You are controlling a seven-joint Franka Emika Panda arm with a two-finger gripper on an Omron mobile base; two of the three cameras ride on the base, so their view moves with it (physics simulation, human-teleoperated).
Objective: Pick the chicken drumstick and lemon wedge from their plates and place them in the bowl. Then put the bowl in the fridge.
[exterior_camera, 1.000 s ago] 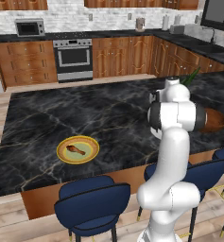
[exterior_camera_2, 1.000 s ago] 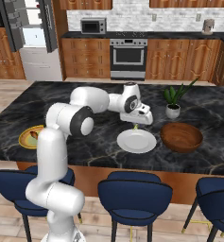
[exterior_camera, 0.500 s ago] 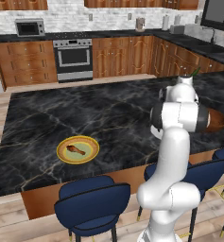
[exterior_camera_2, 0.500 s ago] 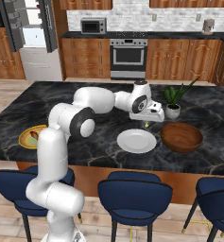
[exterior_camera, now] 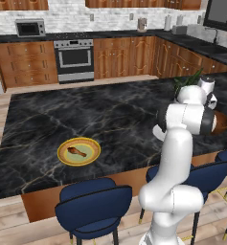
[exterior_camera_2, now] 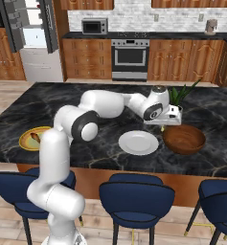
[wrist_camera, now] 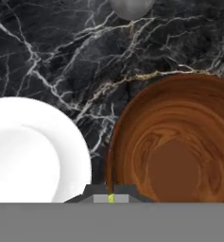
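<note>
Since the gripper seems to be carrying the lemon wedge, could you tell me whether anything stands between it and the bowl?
Nothing visible does. The gripper, shut on the lemon wedge, hovers between the white plate and the bowl, whose inside shows empty; the plant pot stands behind it.

On the island counter (exterior_camera_2: 86,95), 2 plates and 1 bowl lie along the near side. The plate with the chicken drumstick (exterior_camera: 77,152) on it (exterior_camera: 79,151) lies at the left end. The other plate (exterior_camera_2: 138,142) sits right of the middle, and the bowl (exterior_camera_2: 184,139) stands just right of it, close but apart. A potted plant (exterior_camera_2: 181,95) stands behind the bowl. Stools (exterior_camera_2: 136,198) line the counter's near edge. Across the floor, the oven (exterior_camera_2: 130,57) is at the far wall, the fridge (exterior_camera_2: 36,40) far left.
</note>
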